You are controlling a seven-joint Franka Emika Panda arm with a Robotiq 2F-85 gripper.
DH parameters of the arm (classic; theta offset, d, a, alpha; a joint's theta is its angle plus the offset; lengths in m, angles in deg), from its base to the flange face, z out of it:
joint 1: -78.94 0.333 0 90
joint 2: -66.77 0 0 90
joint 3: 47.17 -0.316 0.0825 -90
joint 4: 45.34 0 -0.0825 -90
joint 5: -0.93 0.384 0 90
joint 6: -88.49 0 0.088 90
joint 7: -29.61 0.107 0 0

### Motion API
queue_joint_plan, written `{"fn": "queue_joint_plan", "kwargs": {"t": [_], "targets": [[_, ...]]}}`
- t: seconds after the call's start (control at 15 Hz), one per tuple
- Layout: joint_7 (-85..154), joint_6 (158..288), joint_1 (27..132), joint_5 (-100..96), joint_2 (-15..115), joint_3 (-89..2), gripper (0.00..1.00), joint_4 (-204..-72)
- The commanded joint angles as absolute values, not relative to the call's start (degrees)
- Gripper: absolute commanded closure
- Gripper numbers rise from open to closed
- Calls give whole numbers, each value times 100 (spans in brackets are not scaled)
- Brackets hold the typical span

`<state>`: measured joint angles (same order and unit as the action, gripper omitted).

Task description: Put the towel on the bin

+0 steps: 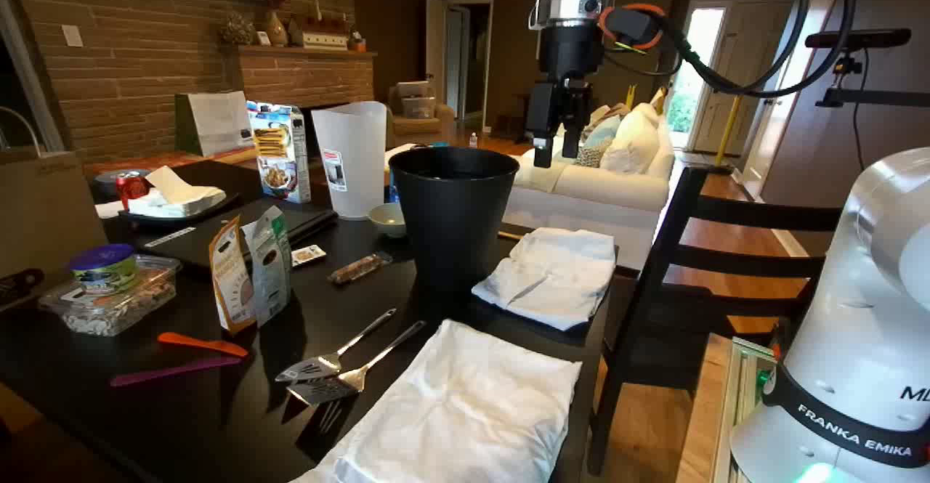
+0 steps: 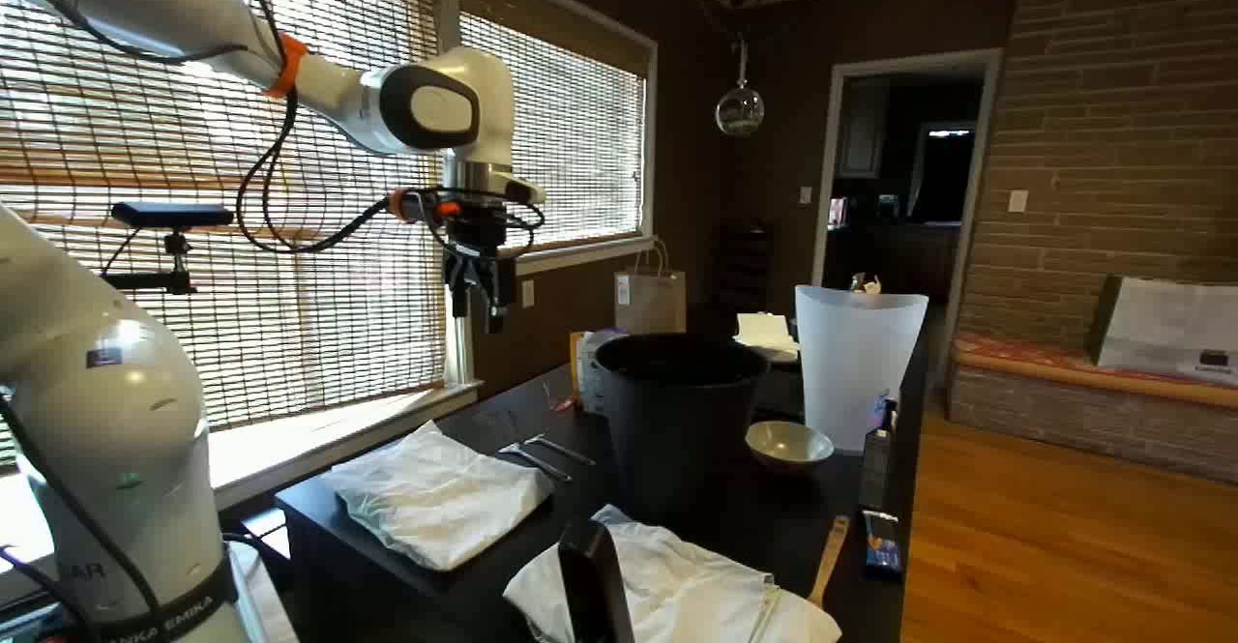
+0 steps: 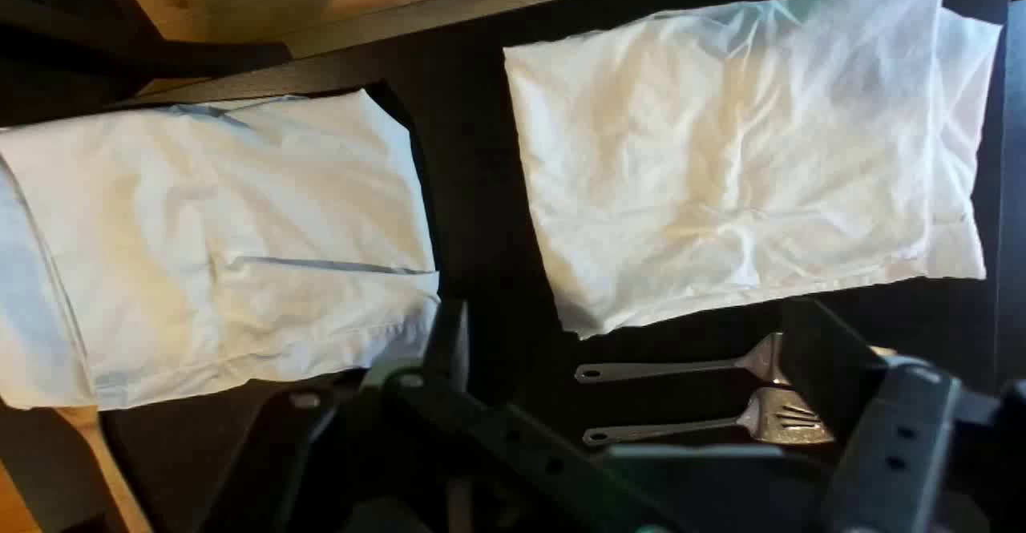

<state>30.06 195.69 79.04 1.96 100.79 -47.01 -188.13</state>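
Note:
The towel, a folded white cloth [image 1: 552, 272], lies on the dark table beside the bin; it also shows in an exterior view [image 2: 677, 580], partly behind a chair post, and at the left of the wrist view [image 3: 216, 228]. The black round bin [image 1: 458, 229] stands upright in both exterior views [image 2: 677, 430]; I cannot make it out in the wrist view. My gripper [image 1: 556, 150] points down, open and empty, well above the table in both exterior views [image 2: 477, 314]. In the wrist view its fingers [image 3: 629, 333] are wide apart with nothing between them.
A larger white crinkled cloth [image 1: 465, 410] lies nearby, also in the wrist view [image 3: 737, 156]. Metal spatulas [image 3: 681, 369] lie beside it. A translucent white jug [image 1: 352, 160] and a bowl [image 2: 788, 445] stand by the bin. A dark chair [image 1: 690, 272] is at the table edge.

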Motion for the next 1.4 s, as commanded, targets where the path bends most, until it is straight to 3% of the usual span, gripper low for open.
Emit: {"fn": "queue_joint_plan", "kwargs": {"t": [0.0,0.87,1.33], "targets": [[3002,19556,7898,197,10076,-4705,0,-18802],[3001,19556,7898,197,10076,-4705,0,-18802],[2526,21230,7901,-86,10076,-4658,0,-19871]]}}
